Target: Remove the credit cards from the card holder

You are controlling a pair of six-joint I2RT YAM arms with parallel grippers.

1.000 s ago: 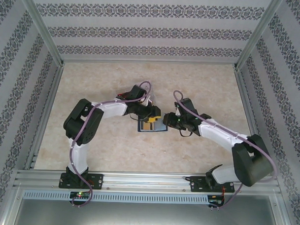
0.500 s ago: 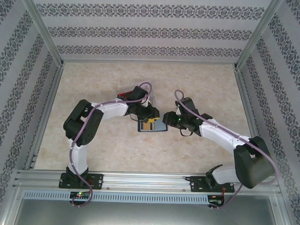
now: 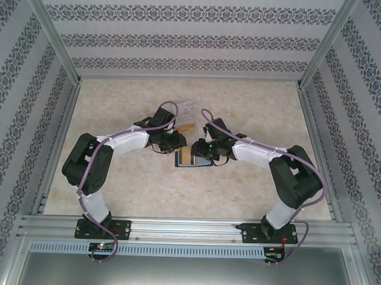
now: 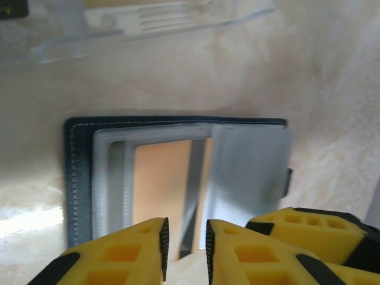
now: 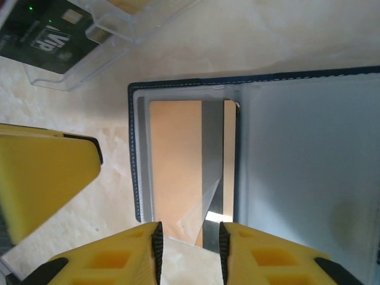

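Note:
The dark navy card holder [image 3: 196, 163] lies open on the table between my two grippers. An orange-gold credit card [image 5: 178, 160] with a dark stripe sits in its clear sleeve [image 4: 113, 178], and the sleeve's lower corner is peeled up. My left gripper [image 4: 185, 252] hovers low over the near edge of the card [image 4: 160, 178], jaws a narrow gap apart with nothing pinched. Opposite it, my right gripper [image 5: 189, 255] is at the same card's edge, jaws apart around the loose sleeve corner. The two grippers [image 3: 179, 148] [image 3: 201, 149] nearly touch above the holder.
A clear plastic box [image 3: 186, 120] stands just behind the holder, with a black card [image 5: 53, 38] inside it. Patterned walls and metal frame rails enclose the beige table [image 3: 116, 115]. Each wrist view shows the other gripper's yellow finger [image 4: 314, 231] [image 5: 41, 172] close by.
Both arms have shifted left, the right one reaching further over the holder. Both pairs of jaws have narrowed.

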